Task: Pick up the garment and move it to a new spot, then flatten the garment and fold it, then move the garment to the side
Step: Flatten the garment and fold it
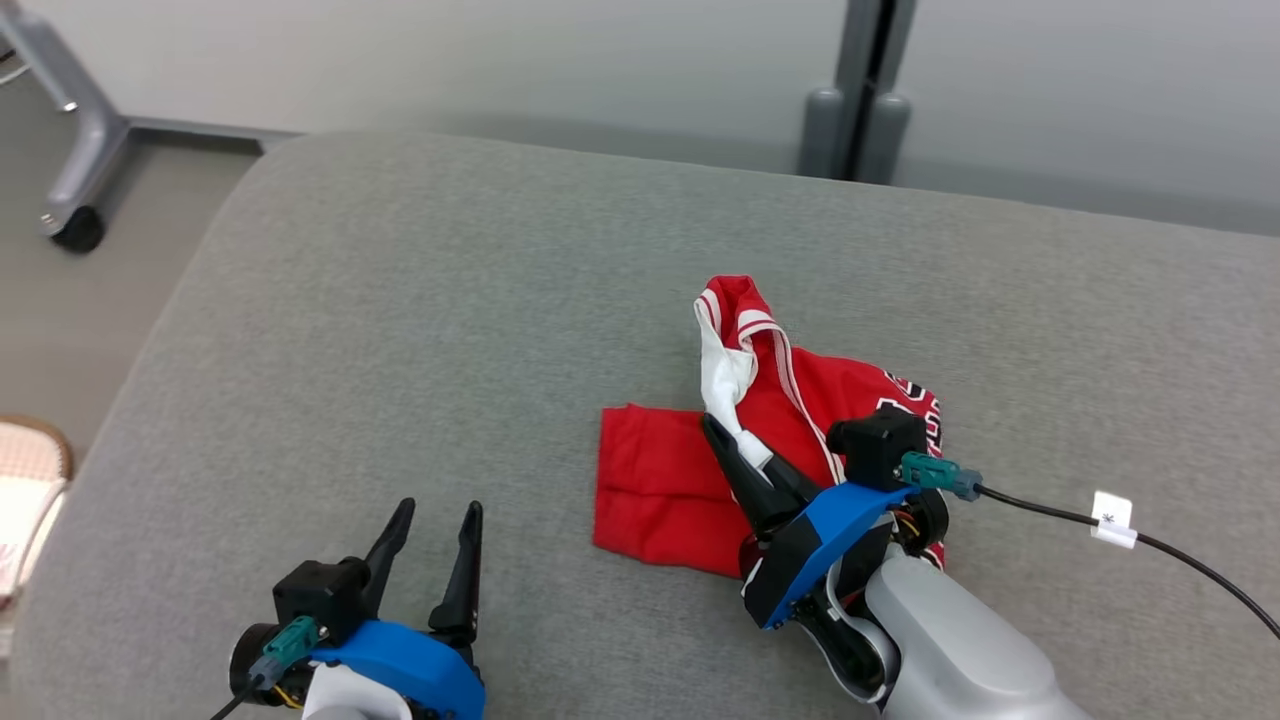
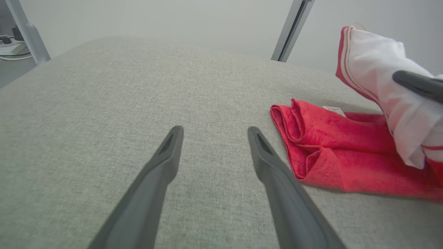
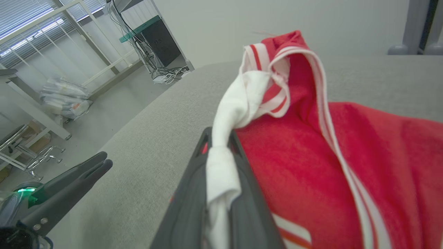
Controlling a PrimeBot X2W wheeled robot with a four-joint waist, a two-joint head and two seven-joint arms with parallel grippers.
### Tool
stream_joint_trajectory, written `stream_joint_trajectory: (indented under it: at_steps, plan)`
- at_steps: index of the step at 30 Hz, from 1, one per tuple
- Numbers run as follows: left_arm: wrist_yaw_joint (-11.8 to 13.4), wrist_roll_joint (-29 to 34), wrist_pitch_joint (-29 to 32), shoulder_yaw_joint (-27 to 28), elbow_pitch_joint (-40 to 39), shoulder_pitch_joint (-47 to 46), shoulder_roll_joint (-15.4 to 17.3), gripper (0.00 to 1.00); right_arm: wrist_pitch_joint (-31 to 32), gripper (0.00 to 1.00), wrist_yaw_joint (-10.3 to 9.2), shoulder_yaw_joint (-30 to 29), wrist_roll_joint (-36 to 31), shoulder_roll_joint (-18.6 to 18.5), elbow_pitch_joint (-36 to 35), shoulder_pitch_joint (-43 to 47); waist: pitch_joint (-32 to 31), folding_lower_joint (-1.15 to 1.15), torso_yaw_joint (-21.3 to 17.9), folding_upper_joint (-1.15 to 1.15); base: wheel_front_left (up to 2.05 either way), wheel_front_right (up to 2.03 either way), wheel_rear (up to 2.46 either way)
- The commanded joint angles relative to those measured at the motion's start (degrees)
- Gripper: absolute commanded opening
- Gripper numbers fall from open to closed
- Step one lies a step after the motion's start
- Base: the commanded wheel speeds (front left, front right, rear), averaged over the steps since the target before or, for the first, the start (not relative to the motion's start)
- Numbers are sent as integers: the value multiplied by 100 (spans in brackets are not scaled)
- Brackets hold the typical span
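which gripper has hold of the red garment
The right gripper: its jaws are shut on the white part of the red garment, while the left gripper stands open over the grey surface.

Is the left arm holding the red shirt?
No, the left gripper stands with jaws open over the grey cushion, apart from the shirt.

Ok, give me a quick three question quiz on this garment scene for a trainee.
1. True or false: the garment lies spread flat on the grey surface.
2. Which gripper pinches the garment's white part? A left B right C neither
3. Fill in: the jaws of the left gripper stand ____.
Key: 1 false; 2 B, the right gripper; 3 open.
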Motion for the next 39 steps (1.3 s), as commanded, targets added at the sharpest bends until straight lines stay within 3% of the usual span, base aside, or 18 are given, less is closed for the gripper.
stream_joint_trajectory:
  at_steps: [1, 3, 4, 5, 6, 10, 17, 22, 29, 39]
  plan:
    - [-8, -33, -24, -20, 11, -122, -14, 100, -49, 0, 3, 81, 80, -21, 88, -127, 99, 0, 169, -1, 0, 0, 0]
    - [-8, -45, -24, -86, 31, -141, -26, 100, -83, 0, 4, 195, 211, -24, 239, -220, 99, 0, 265, -1, 0, 0, 0]
    - [-8, -54, -24, -109, 41, -145, -32, 100, -106, 19, 4, 266, 276, -22, 281, -258, 98, 0, 291, -1, 0, 0, 0]
    - [-8, -63, -24, -113, 51, -152, -34, 100, -128, 55, 4, 334, 375, -19, 287, -288, 96, 0, 302, -1, 0, 0, 0]
    - [-8, -69, -24, -105, 52, -156, -35, 100, -143, 100, 4, 366, 444, -24, 302, -318, 92, 0, 300, -1, 0, 0, 0]
    - [-8, -5, -24, 26, 28, -136, -3, 100, -202, 100, 3, 100, 337, -30, 242, -484, 59, 0, 111, -1, 0, 0, 0]
    - [-8, 322, -24, 490, -85, -148, -70, 100, -204, 100, 3, -1831, -1197, -23, -535, 152, 4, 0, -438, -1, 0, 0, 0]
    - [-8, 641, -24, 789, -211, -191, -153, 100, -203, 100, 3, -2743, -2048, -15, -1070, 806, -53, 0, -744, -1, 0, 0, 0]
    - [-5, 990, -24, 1171, -252, -67, -240, 100, -202, 100, 3, -3230, -2372, -14, -1345, 1454, -206, 0, -1042, -1, 0, 0, 0]
    - [40, 1418, -24, 1696, -267, 490, -417, 100, -202, 100, 3, -3281, -2378, -17, -1231, 2192, -632, 0, -1398, -1, 0, 0, 0]
